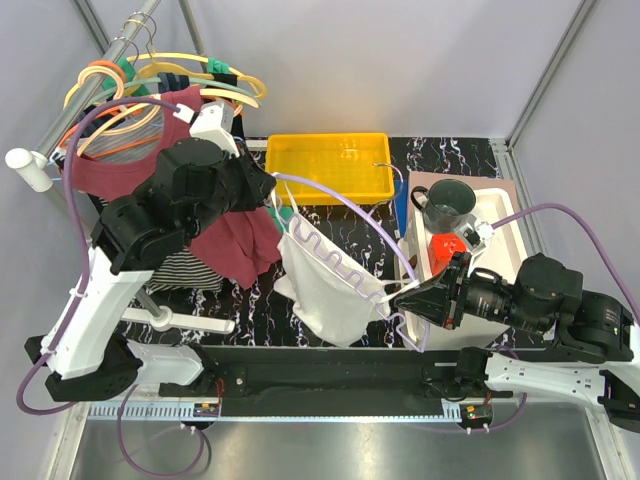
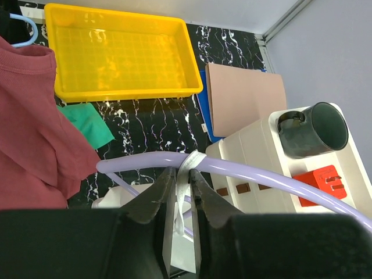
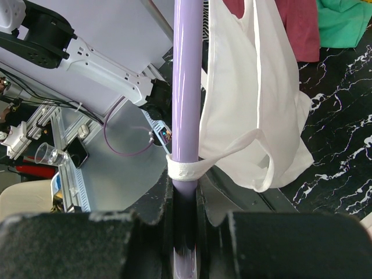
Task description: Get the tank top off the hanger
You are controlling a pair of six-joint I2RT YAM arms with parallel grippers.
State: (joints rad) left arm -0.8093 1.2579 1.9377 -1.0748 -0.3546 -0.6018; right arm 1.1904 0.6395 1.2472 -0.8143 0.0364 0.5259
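Observation:
A white tank top [image 1: 330, 290] hangs on a lavender hanger [image 1: 340, 205] held in the air between my two arms. My left gripper [image 1: 270, 188] is at the hanger's upper left end. In the left wrist view its jaws [image 2: 183, 174] are pinched on a white strap [image 2: 187, 165] that loops over the hanger bar [image 2: 261, 174]. My right gripper [image 1: 395, 297] is shut on the hanger's lower right end. The right wrist view shows the bar [image 3: 187, 87] running out from between the jaws [image 3: 185, 189], with the other strap [image 3: 186, 170] wrapped round it and the tank top's body [image 3: 250, 116] hanging to the right.
A yellow tray [image 1: 330, 182] stands at the back centre. At the right, a dark mug [image 1: 447, 203] and a red item [image 1: 443, 246] sit on a white box. A maroon shirt [image 1: 235, 245] and a rack of hangers [image 1: 150, 80] fill the left. A green cloth [image 2: 87, 125] hangs on the rack.

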